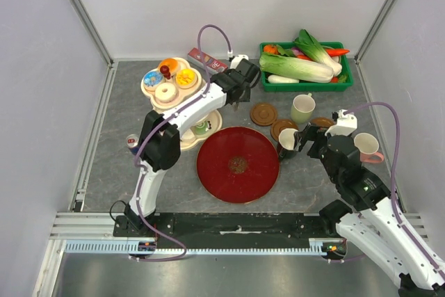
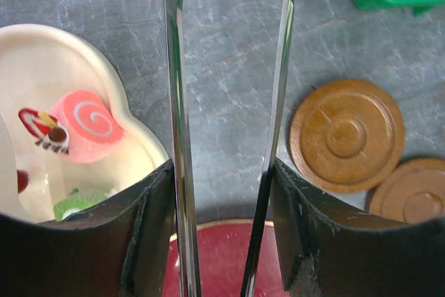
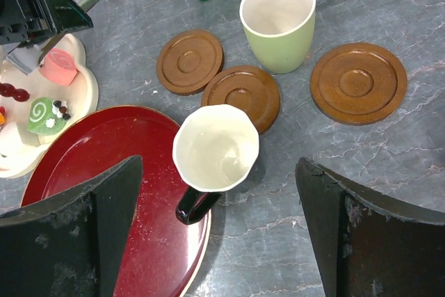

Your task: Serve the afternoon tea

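My left gripper (image 1: 237, 94) holds metal tongs (image 2: 176, 102), whose two blades stand apart with nothing between them, over bare table beside a cream plate (image 2: 142, 133). On that plate lie a pink swirl cake (image 2: 87, 124) and a green one (image 2: 78, 202). My right gripper (image 3: 218, 172) hangs open above a black mug (image 3: 215, 147) that stands upright at the red plate's (image 3: 104, 172) right rim. A pale green mug (image 3: 278, 19) stands behind three brown coasters (image 3: 189, 60) (image 3: 240, 95) (image 3: 358, 81). Donuts fill a flower-shaped tray (image 1: 172, 78).
A green crate (image 1: 306, 67) of leafy vegetables sits at the back right. A white mug (image 1: 367, 146) with a pink handle stands to the right of my right arm. A small can (image 1: 132, 142) stands left of the left arm.
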Controlling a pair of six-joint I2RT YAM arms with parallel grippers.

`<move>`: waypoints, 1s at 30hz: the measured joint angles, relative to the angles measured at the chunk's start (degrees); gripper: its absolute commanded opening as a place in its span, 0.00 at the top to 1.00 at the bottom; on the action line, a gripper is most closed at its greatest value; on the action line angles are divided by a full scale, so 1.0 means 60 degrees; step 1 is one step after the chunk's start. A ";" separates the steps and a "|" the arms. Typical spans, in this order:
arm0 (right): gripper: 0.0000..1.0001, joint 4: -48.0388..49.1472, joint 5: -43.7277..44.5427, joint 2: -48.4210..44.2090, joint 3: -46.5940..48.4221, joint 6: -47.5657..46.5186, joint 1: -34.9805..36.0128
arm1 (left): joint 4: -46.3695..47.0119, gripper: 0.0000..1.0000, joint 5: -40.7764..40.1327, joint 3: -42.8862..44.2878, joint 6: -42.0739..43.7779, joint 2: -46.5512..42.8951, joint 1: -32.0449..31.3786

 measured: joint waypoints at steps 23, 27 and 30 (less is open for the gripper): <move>0.02 -0.0186 0.0477 0.0463 0.0000 0.0033 0.0000 | 0.1333 0.34 0.1155 0.0244 0.0499 0.1938 0.0933; 0.02 -0.0226 0.0586 0.0495 0.0000 0.0040 0.0000 | 0.1330 0.29 0.1162 0.0477 0.0579 0.2113 0.0998; 0.02 -0.0284 0.0652 0.0539 0.0004 0.0069 -0.0004 | 0.1333 0.11 0.1169 0.0630 0.0699 0.2182 0.1049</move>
